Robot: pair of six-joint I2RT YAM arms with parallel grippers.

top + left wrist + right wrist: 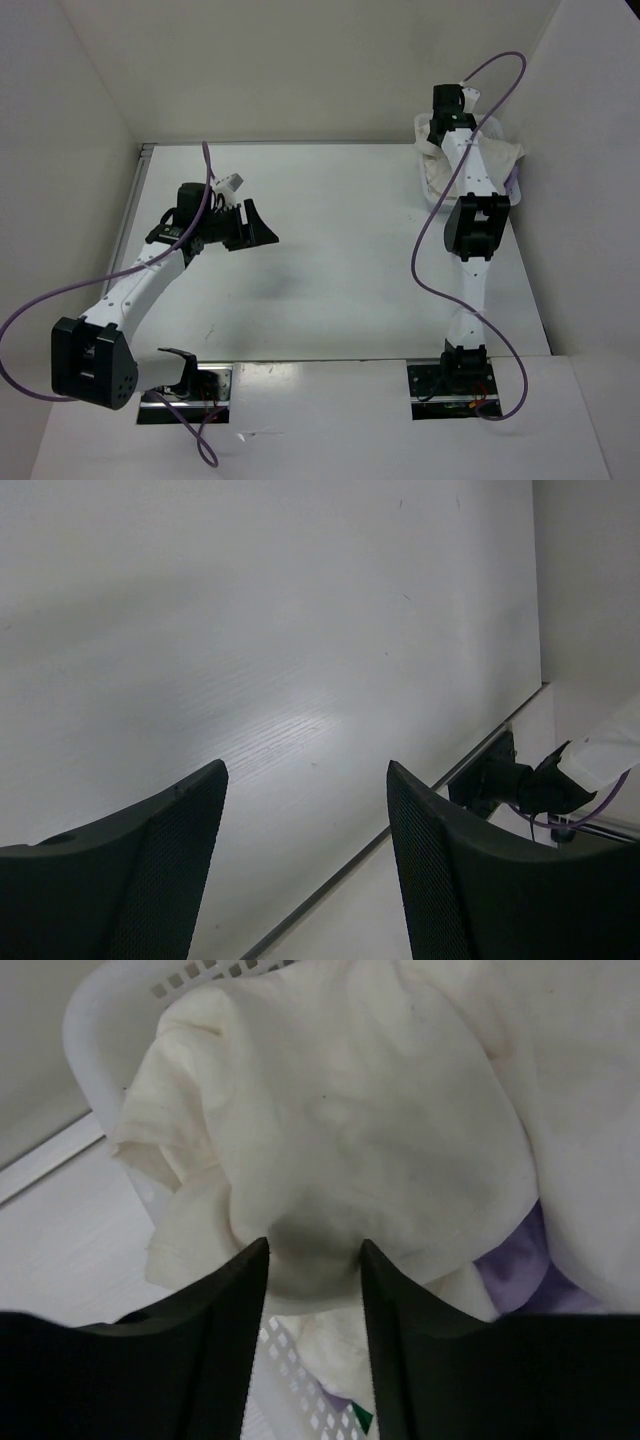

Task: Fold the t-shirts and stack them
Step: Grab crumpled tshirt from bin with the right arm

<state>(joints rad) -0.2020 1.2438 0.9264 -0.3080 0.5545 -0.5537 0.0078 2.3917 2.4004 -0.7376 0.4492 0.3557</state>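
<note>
The white t-shirt (340, 1110) lies crumpled on top of the white lattice basket (100, 1020) at the table's far right (500, 160). Under it show a patch of the lilac t-shirt (515, 1260) and a small corner of the green t-shirt (362, 1420). My right gripper (314, 1250) is low over the basket (443, 130). Its jaws stand apart on either side of a bulge of the white shirt and touch the cloth. My left gripper (307, 770) is open and empty. It hovers above the bare table at the left (262, 228).
The basket (515, 190) stands against the right wall at the back. White walls close in the table on the left, back and right. A dark seam (400, 820) runs along the table's near edge by the arm bases.
</note>
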